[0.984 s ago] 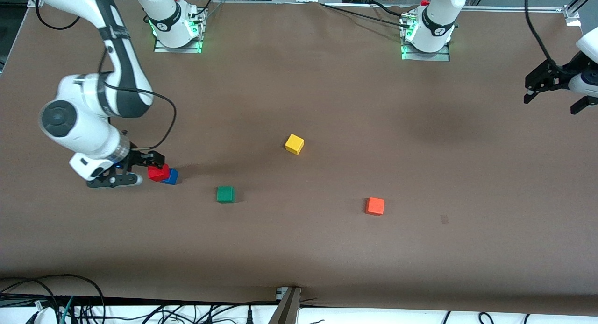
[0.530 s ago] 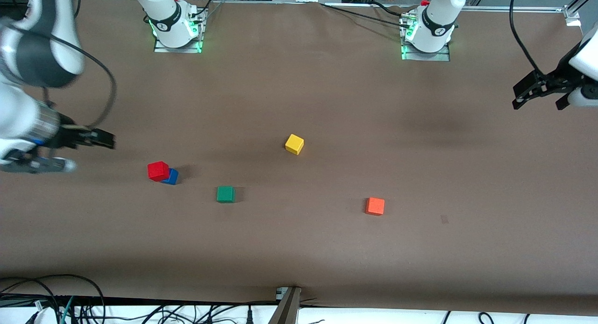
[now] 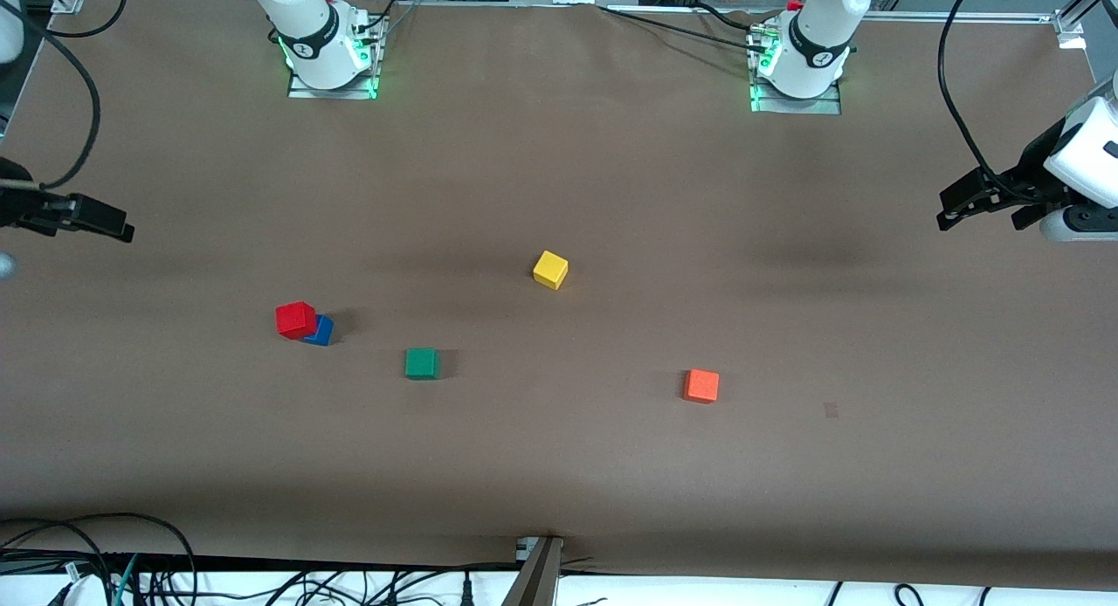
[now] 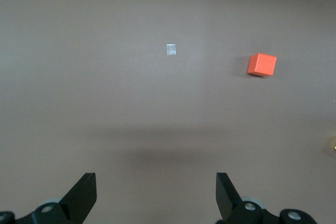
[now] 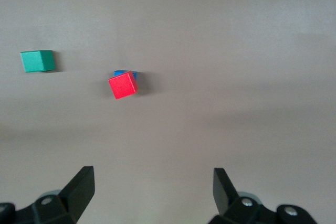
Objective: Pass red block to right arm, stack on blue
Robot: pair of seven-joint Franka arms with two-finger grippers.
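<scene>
Red block (image 3: 295, 319) sits on top of the blue block (image 3: 321, 331), set askew so that we see a blue edge showing beneath it; the pair lies toward the right arm's end of the table (image 3: 611, 466). We count one red, one blue, one green block (image 3: 422, 362), one yellow block (image 3: 550, 269) and one orange block (image 3: 701, 385): five cubes, with nothing gripping any of them. The green one lies near the stack, a little nearer the front camera. The right gripper (image 3: 83, 219) is up over the table's edge at its own end, well apart from the stack, jaws spread wide and empty. The left gripper (image 3: 983, 206) hangs over the left arm's end, likewise spread and empty.
</scene>
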